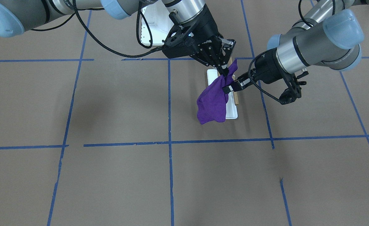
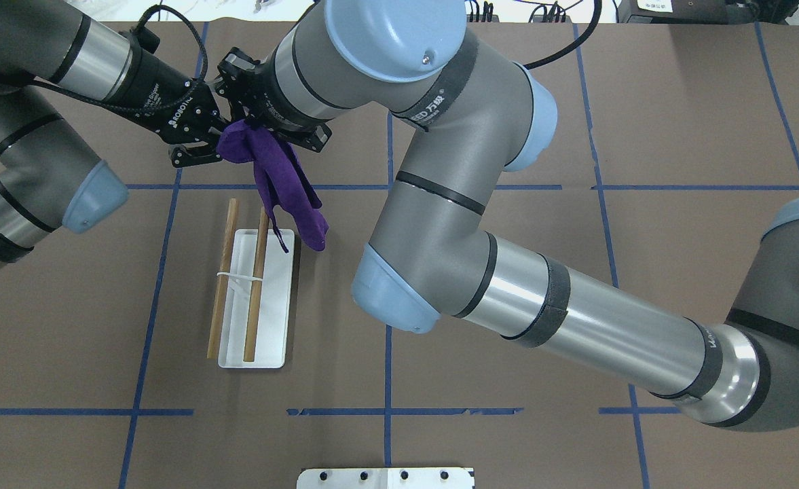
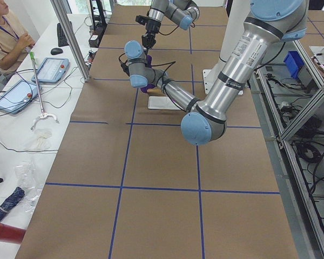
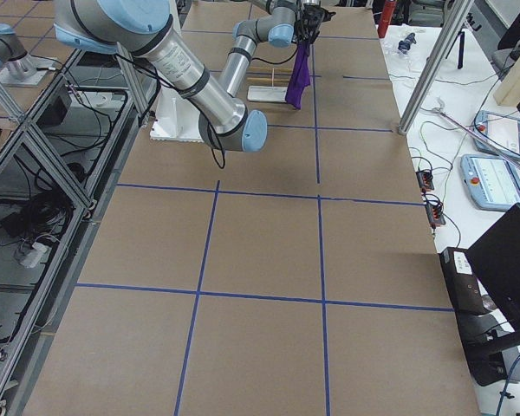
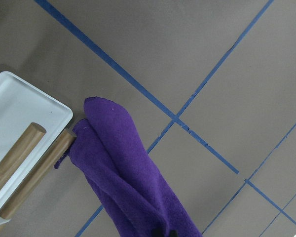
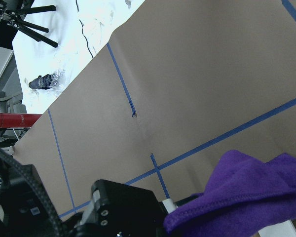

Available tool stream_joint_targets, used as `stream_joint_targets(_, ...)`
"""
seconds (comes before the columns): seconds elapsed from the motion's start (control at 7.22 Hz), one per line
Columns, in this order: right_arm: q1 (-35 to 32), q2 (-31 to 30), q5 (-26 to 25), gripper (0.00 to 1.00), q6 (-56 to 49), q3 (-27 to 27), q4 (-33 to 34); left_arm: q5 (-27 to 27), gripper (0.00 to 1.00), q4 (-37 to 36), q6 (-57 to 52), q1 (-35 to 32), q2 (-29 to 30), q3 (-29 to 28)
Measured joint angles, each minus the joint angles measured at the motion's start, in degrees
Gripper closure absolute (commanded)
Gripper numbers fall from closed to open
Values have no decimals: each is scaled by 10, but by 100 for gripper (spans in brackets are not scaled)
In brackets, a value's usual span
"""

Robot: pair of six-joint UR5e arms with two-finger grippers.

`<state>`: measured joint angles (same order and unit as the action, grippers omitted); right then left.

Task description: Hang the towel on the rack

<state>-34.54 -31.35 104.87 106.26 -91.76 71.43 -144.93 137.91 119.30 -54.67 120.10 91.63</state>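
The purple towel (image 1: 212, 105) hangs bunched in the air over the far end of the rack; it also shows in the overhead view (image 2: 284, 183). The rack is a white base plate (image 2: 273, 339) with two wooden dowels (image 2: 256, 285). My left gripper (image 1: 229, 87) is shut on the towel's upper part from the side. My right gripper (image 1: 224, 71) pinches the towel's top corner from above. In the left wrist view the towel (image 5: 128, 182) hangs beside the dowel ends (image 5: 37, 131). Its lower end covers part of the base plate (image 1: 231, 113).
A larger white ribbed pedestal (image 2: 385, 477) stands at the robot's edge of the table, also seen in the front view (image 1: 154, 25). Blue tape lines (image 2: 385, 411) grid the brown table. An operator (image 3: 2, 32) sits beyond the table's far side.
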Motion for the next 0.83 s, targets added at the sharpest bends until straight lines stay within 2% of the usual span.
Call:
stream_joint_targets(0.42,0,-15,3,0,-1,-17,-2,0,100,23,-2,0,-4,-1)
stream_joint_targets(0.83,-10,-92,18,0,-1,-96,-34,0,100,41,-16,0,-9,-2)
